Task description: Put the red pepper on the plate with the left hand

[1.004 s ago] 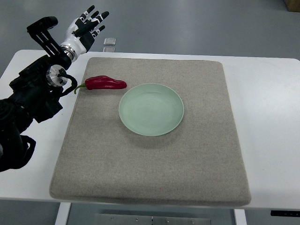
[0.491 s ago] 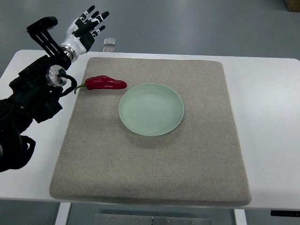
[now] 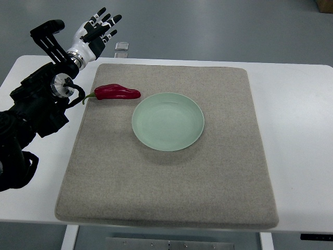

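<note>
Left arm enters from the left edge, black links angling up toward the far-left corner of the counter. Left hand (image 3: pixel 92 32) raised past the far edge, palm up, fingers (image 3: pixel 104 20) spread and extended, holding nothing.

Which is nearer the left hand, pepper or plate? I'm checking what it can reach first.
The red pepper, lying on the mat's far-left part; the green plate sits farther right of the left hand.
</note>
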Available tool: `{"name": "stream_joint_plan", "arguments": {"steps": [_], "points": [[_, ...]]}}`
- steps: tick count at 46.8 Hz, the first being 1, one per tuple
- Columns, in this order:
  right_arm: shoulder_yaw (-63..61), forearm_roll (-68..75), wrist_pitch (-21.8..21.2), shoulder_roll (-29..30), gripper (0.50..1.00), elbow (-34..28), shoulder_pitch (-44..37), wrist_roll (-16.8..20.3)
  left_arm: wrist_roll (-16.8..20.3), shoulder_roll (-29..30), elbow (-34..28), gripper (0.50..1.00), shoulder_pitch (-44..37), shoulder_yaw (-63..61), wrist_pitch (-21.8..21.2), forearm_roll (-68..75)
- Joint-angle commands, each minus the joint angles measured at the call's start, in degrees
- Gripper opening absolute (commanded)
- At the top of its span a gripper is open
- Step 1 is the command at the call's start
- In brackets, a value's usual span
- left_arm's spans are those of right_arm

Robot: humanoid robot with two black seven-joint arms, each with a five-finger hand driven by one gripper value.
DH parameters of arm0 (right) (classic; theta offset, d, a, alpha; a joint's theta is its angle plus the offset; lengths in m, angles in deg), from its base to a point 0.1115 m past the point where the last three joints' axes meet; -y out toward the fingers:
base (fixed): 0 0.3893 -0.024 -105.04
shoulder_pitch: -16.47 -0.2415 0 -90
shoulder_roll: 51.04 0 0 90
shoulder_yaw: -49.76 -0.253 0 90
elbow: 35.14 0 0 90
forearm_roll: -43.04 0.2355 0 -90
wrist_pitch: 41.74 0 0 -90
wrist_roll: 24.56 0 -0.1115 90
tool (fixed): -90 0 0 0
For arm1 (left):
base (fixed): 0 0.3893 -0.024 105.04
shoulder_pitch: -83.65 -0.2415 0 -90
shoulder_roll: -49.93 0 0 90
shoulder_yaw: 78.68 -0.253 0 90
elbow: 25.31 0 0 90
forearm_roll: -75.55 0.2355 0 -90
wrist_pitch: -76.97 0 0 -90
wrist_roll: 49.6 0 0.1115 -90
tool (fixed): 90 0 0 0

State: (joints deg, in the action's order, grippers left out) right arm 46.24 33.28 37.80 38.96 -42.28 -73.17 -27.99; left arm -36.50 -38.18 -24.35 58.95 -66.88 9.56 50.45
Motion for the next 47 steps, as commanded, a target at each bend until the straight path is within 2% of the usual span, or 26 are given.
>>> {"name": "stream_joint_plan", "arguments": {"steps": [1,11,22,47], "points": [[0.0,0.0,0.0,0.0,0.932,-0.1,0.0,0.0,0.0,0.4,0.7,0.992,0.1,-0.1,0.1,0.0],[0.0,0.0,0.0,0.0,0.932,-0.1,0.0,0.0,-0.1,0.8,3.8,0.988,0.3,-0.2,-0.1,0.5],[0.0,0.0,0.0,0.0,0.932,-0.1,0.0,0.0,-0.3,4.9,7.0,0.973,1.1,-0.2,-1.0,5.9],[0.0,0.0,0.0,0.0,0.932,-0.1,0.0,0.0,-0.4,8.0,15.9,0.979,3.2,-0.3,-0.8,46.5]]}}
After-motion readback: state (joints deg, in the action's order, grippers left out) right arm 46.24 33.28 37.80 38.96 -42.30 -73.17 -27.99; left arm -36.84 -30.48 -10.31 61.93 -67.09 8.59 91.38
